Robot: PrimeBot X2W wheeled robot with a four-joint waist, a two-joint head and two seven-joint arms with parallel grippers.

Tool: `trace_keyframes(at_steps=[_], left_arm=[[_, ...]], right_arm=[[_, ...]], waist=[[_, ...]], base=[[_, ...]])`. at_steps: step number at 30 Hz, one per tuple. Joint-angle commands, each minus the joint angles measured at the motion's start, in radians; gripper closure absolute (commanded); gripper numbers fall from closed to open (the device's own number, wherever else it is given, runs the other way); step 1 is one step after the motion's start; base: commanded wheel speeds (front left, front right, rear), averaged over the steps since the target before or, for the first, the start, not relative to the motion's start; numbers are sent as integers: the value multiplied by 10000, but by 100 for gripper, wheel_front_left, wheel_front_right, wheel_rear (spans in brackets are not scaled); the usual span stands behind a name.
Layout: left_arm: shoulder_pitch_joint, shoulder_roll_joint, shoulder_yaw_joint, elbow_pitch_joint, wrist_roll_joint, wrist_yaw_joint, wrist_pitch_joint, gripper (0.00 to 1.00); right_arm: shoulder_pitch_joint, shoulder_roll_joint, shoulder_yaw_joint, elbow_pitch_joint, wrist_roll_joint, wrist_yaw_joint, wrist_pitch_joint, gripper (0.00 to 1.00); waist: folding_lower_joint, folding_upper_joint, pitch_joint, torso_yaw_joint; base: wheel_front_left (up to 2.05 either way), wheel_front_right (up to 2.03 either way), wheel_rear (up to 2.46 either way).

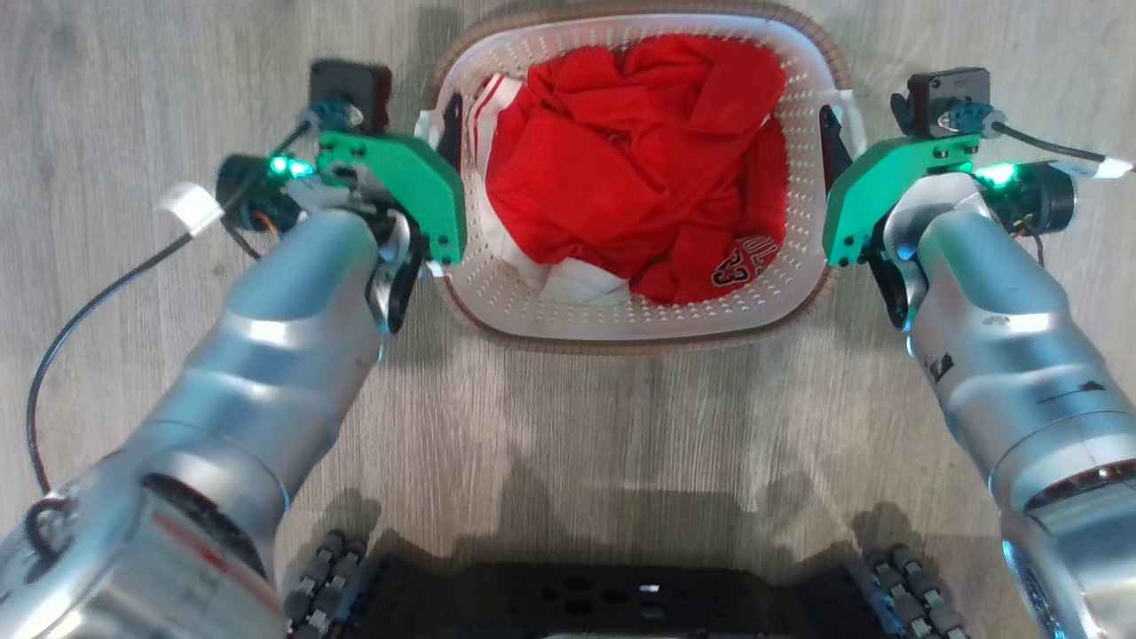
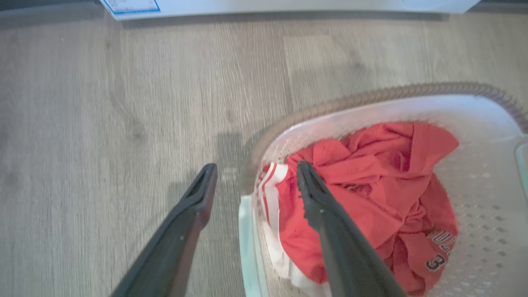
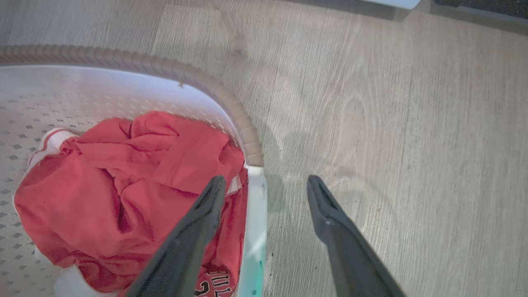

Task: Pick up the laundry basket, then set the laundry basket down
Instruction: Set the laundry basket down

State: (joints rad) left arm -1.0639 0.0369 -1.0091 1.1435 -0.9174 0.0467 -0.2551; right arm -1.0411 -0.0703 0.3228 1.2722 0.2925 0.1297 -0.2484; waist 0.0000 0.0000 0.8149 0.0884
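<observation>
open end effectors [image 2: 255, 166] [image 3: 267, 179] astride laundry basket [image 1: 568, 311] handles [image 2: 247, 247]

Pale grey wood-grain floor, one basket standing on it.
The floor [image 1: 621, 417] carries the laundry basket [image 1: 772, 288] at the far middle, flat on its bottom. The robot's dark base [image 1: 568, 599] sits at the near edge. A white unit [image 2: 288, 6] with a blue-edged label stands farther off, beyond the basket.

Smooth plastic laundry basket [image 1: 550, 306], red cloth [image 1: 621, 169], matt wood-grain floor [image 1: 621, 426]
</observation>
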Motion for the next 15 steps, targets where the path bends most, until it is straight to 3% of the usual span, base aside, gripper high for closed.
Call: trace_keyframes(at_steps=[1,9,15], left_arm=[[156,454,600,-448,260,163,-64,0],[1433,769,2946,-2501,2141,459,-65,0],[2695,741,4660,-3826,3661,359,-66,0]], right_arm=[[155,200,-57,-274,-186,10,-125,0],[741,200,-1439,-1814,-1217,10,-131,0],[1636,200,-1972,-3370,-1379,10,-132,0]], waist=[[0,0,-216,-83],[0,0,-1128,-160],[0,0,-2058,-200]], base=[[0,0,0],[0,0,0],[0,0,0]])
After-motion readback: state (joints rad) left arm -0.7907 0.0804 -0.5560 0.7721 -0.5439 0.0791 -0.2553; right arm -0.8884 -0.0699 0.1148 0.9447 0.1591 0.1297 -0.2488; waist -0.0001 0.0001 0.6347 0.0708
